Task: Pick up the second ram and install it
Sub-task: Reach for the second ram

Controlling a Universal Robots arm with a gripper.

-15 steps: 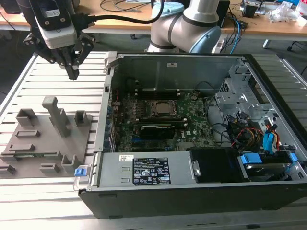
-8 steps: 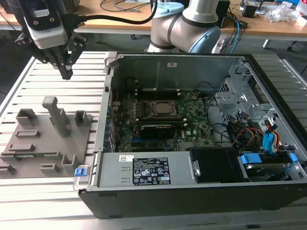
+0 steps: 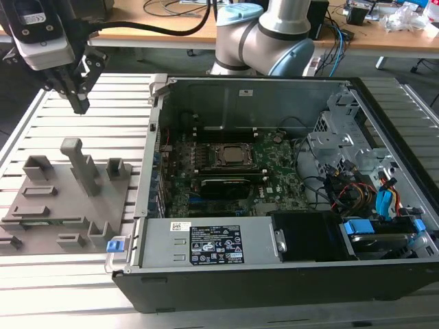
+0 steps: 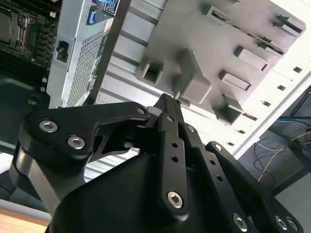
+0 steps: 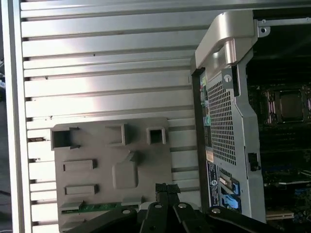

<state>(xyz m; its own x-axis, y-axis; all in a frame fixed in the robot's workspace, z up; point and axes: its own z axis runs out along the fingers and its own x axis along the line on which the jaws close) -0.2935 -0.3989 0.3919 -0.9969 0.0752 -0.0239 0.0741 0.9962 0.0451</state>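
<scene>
- One slotted tabletop (image 3: 82,288) carries everything, and the grey holder plate (image 3: 68,205) lies on it.
- Open computer case (image 3: 274,171) stands just beside the holder plate.
- Tool (image 3: 80,103) hangs above the holder plate, fingers pressed together and empty.
- Second ram (image 5: 95,207) sits in a slot along one edge of the holder plate. It is likely light, stiff and fragile, best pinched across its long edges, clear of the chips.
</scene>
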